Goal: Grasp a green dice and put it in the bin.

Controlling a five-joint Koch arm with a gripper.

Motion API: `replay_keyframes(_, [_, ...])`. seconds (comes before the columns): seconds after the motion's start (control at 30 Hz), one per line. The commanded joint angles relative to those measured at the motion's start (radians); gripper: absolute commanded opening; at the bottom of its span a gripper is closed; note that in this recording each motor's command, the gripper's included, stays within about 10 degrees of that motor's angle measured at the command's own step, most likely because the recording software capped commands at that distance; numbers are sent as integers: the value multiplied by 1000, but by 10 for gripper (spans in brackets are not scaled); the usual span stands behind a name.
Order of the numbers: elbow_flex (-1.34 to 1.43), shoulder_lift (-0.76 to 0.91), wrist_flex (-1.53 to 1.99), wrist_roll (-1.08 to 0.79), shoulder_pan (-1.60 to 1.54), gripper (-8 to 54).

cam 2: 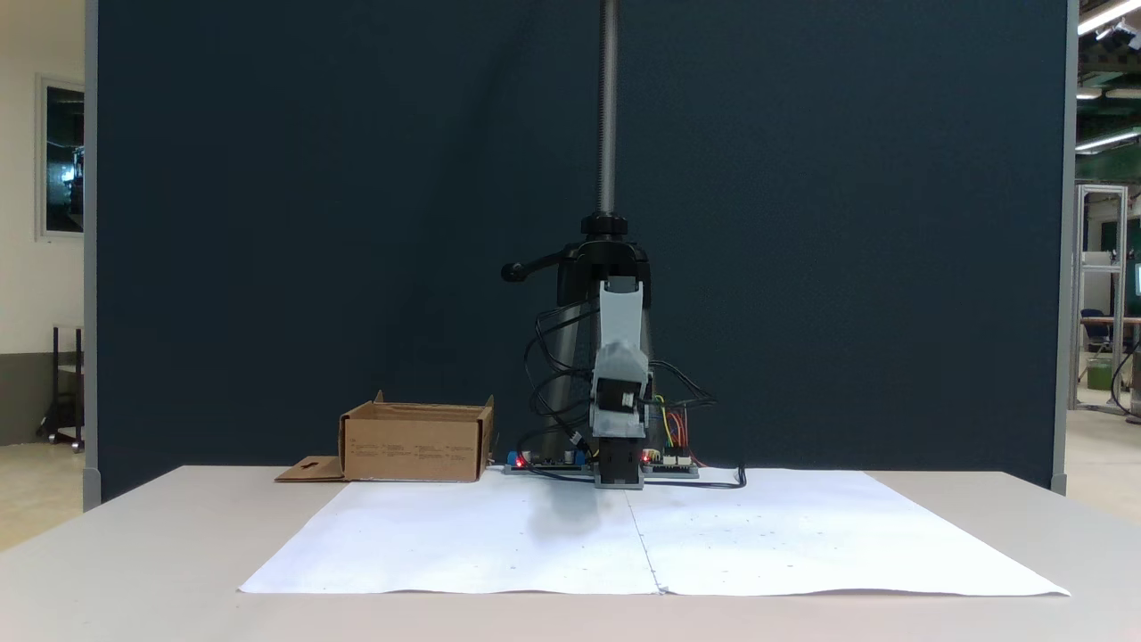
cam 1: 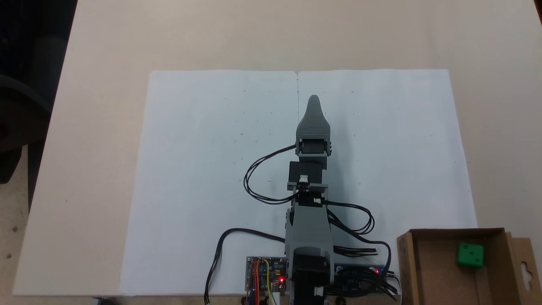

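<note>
- Table [cam 1: 84, 127], beige, carries white paper sheet [cam 1: 203, 178]; nothing near the arm to strike, so collision risk looks low.
- Shallow brown cardboard bin [cam 1: 406, 271] sits at the table's near right corner in a fixed view; a bump would shift it.
- Grey gripper [cam 1: 313, 99] points mid-sheet; only one tip shows, finger state cannot be told.
- Small bright green dice [cam 1: 470, 255] lies inside the bin, well apart from the fingers.

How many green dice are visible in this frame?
1: the green dice lies inside the bin, near its right wall in a fixed view. None elsewhere on the paper.
</note>
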Motion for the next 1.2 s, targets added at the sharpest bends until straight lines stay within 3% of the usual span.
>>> replay_keyframes(0.0, [51,120,-140,43,-2,442])
replay_keyframes(1.17, [72,118,-172,29,-8,446])
